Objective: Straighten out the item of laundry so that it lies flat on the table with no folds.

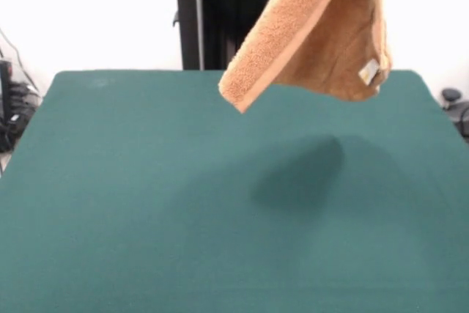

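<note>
The item of laundry (322,34), an orange-tan terry towel with a small white label near its lower right corner, hangs in the air above the far right part of the table (146,203). It is folded over on itself and tilted, its lowest corner pointing down-left. It touches nothing on the table and casts a dark shadow on the green cloth below. Its upper end runs out of the picture at the top, so what holds it is hidden. The gripper does not show.
The robot's black pedestal (212,20) stands behind the table's far edge. Cables and dark gear lie off the table's left side (11,108), and a small dark object (451,97) sits beyond the right corner.
</note>
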`<act>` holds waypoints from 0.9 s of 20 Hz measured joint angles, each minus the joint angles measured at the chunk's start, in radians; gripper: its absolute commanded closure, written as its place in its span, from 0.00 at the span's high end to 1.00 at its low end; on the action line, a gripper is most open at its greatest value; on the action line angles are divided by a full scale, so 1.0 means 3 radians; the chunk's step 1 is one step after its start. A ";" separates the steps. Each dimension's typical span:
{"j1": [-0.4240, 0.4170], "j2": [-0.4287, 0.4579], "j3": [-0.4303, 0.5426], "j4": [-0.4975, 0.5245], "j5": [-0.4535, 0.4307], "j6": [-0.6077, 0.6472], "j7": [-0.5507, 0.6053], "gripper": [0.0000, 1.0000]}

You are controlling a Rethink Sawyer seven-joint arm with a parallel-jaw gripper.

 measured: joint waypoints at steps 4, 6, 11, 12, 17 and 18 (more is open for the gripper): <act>0.0001 -0.0016 -0.0002 0.0000 -0.0001 0.0000 0.0000 0.00; 0.0004 -0.0030 -0.0010 0.0001 -0.0003 0.0000 0.0001 0.00; 0.0091 -0.0184 -0.0085 0.0024 -0.0019 0.0002 0.0001 0.00; 0.0140 -0.0264 -0.0119 0.0036 -0.0024 0.0012 0.0001 0.00; 0.0349 -0.0570 -0.0266 0.0100 -0.0035 0.0052 0.0001 0.00; 0.0382 -0.0618 -0.0288 0.0114 -0.0037 0.0055 0.0001 0.00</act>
